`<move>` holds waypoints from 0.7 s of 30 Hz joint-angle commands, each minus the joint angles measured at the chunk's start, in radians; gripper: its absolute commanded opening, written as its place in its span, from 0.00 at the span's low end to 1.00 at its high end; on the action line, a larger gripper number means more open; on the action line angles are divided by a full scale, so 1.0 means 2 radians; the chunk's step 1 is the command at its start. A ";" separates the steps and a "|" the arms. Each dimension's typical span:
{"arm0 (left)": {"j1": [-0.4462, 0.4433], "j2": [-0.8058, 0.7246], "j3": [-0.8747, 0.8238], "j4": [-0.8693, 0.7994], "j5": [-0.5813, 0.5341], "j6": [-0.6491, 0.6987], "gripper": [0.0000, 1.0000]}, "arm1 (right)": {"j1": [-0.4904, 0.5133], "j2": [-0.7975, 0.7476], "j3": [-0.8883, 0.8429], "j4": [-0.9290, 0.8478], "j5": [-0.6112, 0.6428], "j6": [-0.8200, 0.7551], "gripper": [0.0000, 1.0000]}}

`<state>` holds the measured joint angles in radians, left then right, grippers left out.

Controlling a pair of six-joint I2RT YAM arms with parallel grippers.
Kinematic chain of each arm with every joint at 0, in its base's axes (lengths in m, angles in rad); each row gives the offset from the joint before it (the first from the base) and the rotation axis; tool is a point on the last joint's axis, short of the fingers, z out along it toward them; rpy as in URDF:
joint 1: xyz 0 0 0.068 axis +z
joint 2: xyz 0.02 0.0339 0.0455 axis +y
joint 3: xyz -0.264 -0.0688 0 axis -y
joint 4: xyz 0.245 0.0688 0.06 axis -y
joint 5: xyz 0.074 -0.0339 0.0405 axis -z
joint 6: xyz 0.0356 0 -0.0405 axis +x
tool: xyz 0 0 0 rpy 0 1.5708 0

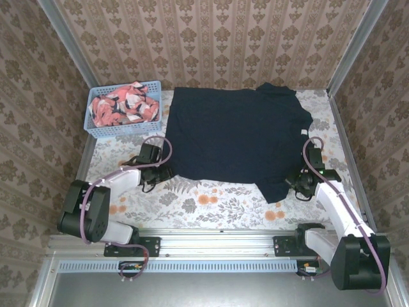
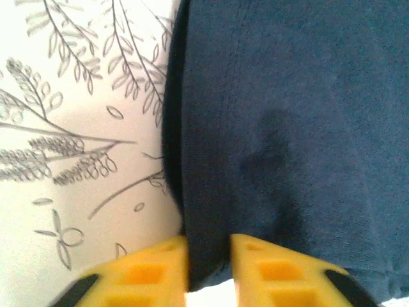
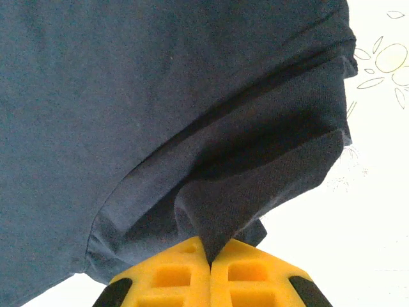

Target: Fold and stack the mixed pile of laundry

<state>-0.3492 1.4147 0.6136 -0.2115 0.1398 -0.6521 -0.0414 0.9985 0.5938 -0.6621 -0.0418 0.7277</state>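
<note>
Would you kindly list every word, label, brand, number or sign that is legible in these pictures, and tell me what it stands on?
No text can be read in these pictures.
On the navy garment, a small white tag: too small to read.
On the coral-pink printed garment in the light blue basket: leaf print, no lettering.
On the tablecloth and the wallpaper: floral patterns, no words.

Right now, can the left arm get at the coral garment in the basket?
Probably not yet: the left fingers pinch the navy shirt. Beyond, the coral garment lies uncovered in the basket.
</note>
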 commanded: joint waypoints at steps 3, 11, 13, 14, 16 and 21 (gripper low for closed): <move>-0.004 -0.009 0.012 -0.018 -0.012 0.006 0.00 | -0.001 -0.008 0.006 -0.020 0.008 -0.015 0.00; 0.022 -0.022 0.075 -0.040 -0.017 0.046 0.00 | -0.002 0.004 0.060 -0.012 0.026 -0.041 0.00; 0.028 -0.010 0.108 -0.034 -0.014 0.053 0.00 | -0.003 0.023 0.083 -0.003 0.032 -0.047 0.00; 0.030 -0.003 0.126 -0.033 -0.014 0.056 0.00 | -0.004 0.034 0.095 0.004 0.030 -0.050 0.00; 0.032 0.011 0.157 -0.025 -0.016 0.057 0.00 | -0.007 0.056 0.117 0.014 0.034 -0.054 0.00; 0.042 0.058 0.217 0.002 -0.017 0.053 0.00 | -0.023 0.104 0.162 0.051 0.030 -0.054 0.00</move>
<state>-0.2832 1.4776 0.9859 -0.2398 0.1150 -0.5678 -0.0708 1.1702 0.8639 -0.6201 -0.0051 0.6403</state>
